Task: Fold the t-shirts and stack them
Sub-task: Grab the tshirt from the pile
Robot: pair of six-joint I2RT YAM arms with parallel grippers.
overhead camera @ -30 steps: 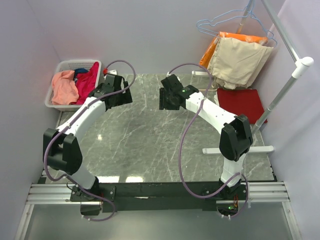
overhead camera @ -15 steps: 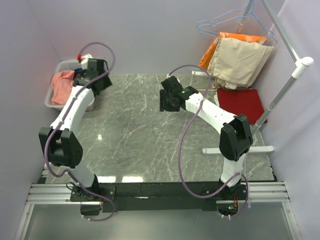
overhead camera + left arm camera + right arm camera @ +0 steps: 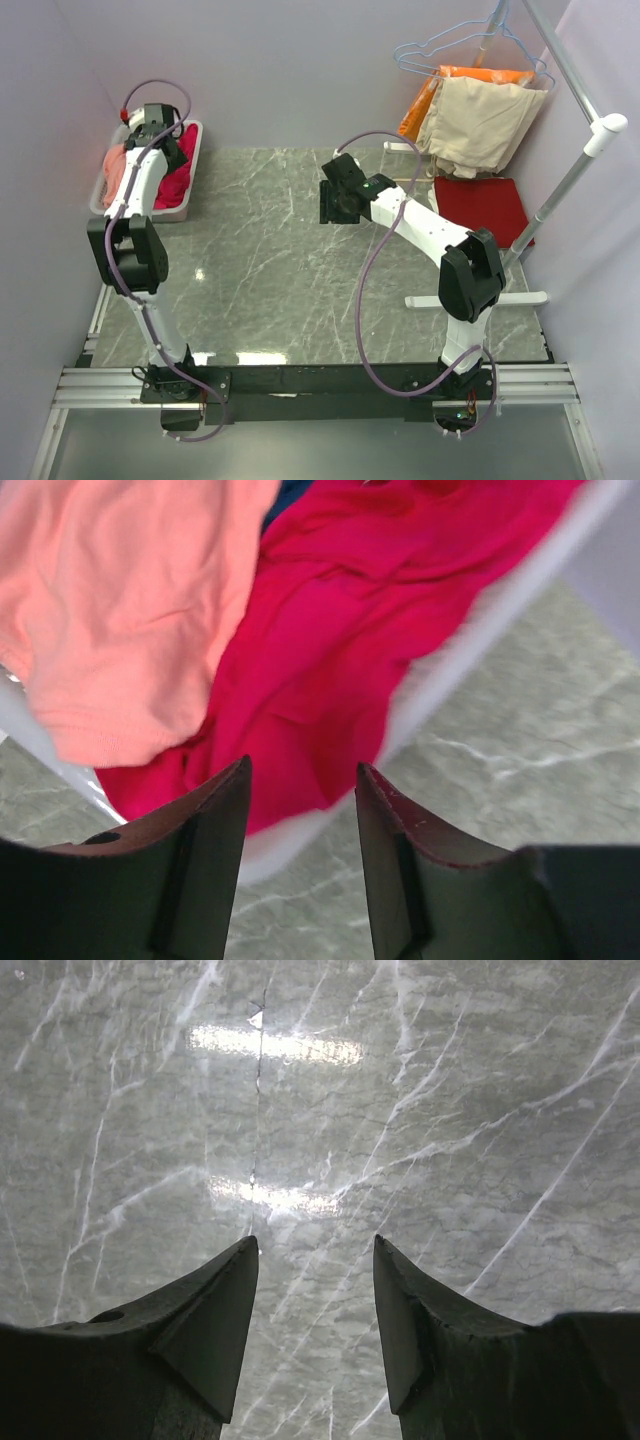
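Left gripper (image 3: pixel 302 767) jaws part-spread, empty, above crimson t-shirt (image 3: pixel 330 630) in basket (image 3: pixel 452 675); contact unclear.

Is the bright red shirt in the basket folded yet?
No, crumpled: the crimson t-shirt lies bunched and wrinkled in the basket.

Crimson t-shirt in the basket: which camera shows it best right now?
Left wrist: the crimson t-shirt fills the frame, folds clear, beside the salmon-pink t-shirt. Top external shows only a small patch, partly hidden by the left arm. Right wrist shows only the marble table.
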